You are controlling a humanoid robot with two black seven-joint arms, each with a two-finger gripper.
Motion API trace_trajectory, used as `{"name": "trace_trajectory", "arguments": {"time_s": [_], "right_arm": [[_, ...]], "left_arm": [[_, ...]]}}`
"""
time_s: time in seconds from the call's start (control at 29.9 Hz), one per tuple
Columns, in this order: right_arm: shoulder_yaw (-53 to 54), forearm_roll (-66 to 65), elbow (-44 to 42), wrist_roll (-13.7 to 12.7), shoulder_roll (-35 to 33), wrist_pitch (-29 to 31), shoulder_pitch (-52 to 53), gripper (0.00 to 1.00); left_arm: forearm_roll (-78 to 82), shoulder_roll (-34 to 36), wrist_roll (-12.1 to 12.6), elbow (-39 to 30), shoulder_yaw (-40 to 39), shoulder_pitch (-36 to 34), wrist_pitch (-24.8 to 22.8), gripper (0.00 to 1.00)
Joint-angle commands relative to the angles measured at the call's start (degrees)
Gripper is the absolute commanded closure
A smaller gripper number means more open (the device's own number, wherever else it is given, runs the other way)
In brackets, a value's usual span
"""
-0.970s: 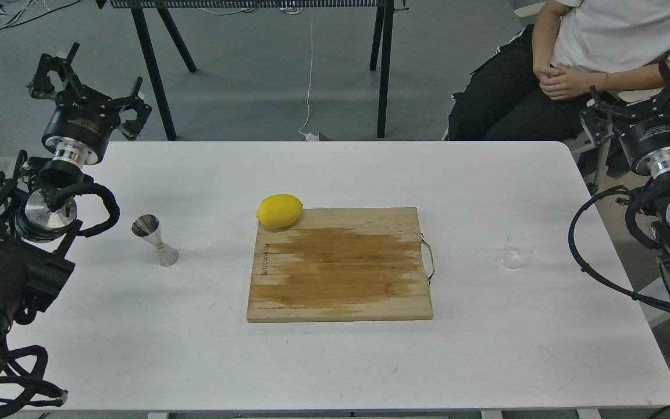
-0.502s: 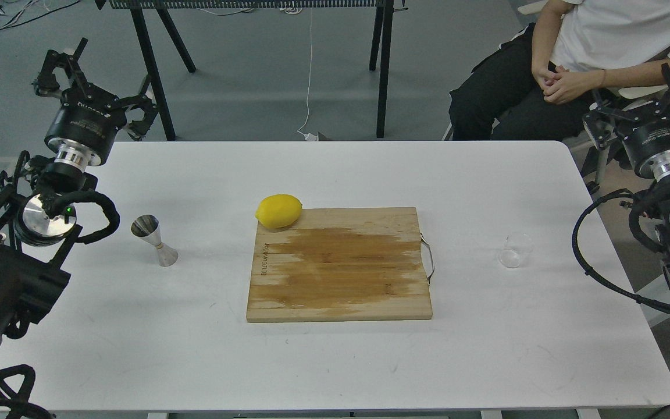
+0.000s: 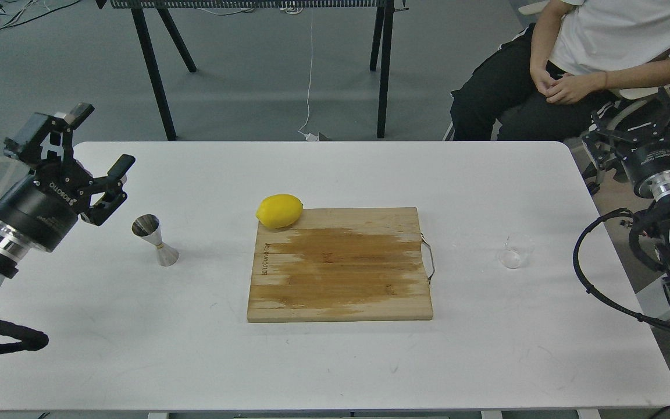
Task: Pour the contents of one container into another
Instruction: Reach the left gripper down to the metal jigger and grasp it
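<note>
Wooden cutting board [image 3: 339, 265] at the centre of the white tabletop [image 3: 335, 361], serving as landmark. A yellow lemon [image 3: 279, 210] rests on the board's far-left corner. The steel jigger [image 3: 155, 240] stands upright on the tabletop well to the left of the board; the clear glass beaker [image 3: 516, 251] stands upright well to its right, beyond the board's metal handle [image 3: 428, 258]. The left gripper [image 3: 97, 152] hovers left of the board, near the jigger, jaws spread apart and holding nothing. The right gripper [image 3: 643, 123] sits off the tabletop's right edge, beyond the beaker; whether its jaws are open cannot be told
</note>
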Motion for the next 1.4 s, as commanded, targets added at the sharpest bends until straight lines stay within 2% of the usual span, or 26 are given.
{"name": "trace_trajectory", "arguments": {"time_s": [0.0,0.1,0.3,0.43,0.54,0.64,0.77,0.94,1.04,1.37], "right_arm": [[0.2,0.0,0.0,0.0,-0.2,0.0,-0.7,0.00],[0.2,0.0,0.0,0.0,-0.6,0.0,-0.9,0.00],[0.4,0.0,0.0,0.0,-0.6,0.0,-1.8,0.00],[0.4,0.0,0.0,0.0,-0.6,0.0,-2.0,0.00],[0.4,0.0,0.0,0.1,-0.6,0.0,-2.0,0.00],[0.5,0.0,0.0,0.1,-0.6,0.0,-2.0,0.00],[0.4,0.0,0.1,0.1,-0.6,0.0,-2.3,0.00],[0.4,0.0,0.6,0.1,-1.1,0.0,-2.5,0.00],[0.4,0.0,1.9,0.1,-1.6,0.0,-2.5,0.00],[0.4,0.0,1.9,0.1,-1.8,0.0,-2.8,0.00]], "left_arm": [[11.7,3.5,-1.9,-5.1,0.0,5.6,2.8,0.02],[21.1,4.5,-1.9,-6.9,-0.1,8.8,4.6,0.02],[50.2,4.1,-1.9,-5.4,0.7,10.8,16.6,0.04],[65.3,3.5,-2.1,-1.7,3.6,11.3,21.8,0.04],[76.2,2.9,-2.8,7.3,7.5,10.0,29.3,0.09],[85.9,-1.5,-2.9,20.0,11.7,3.2,35.8,0.13],[87.7,-4.5,-3.2,30.8,17.8,-2.5,38.4,0.16],[87.9,-9.8,-3.3,38.6,24.0,-7.3,42.4,0.16],[87.7,-12.5,-3.4,43.6,25.6,-10.0,42.8,0.17],[87.4,-19.6,-4.3,54.0,26.6,-17.2,43.2,0.29]]}}
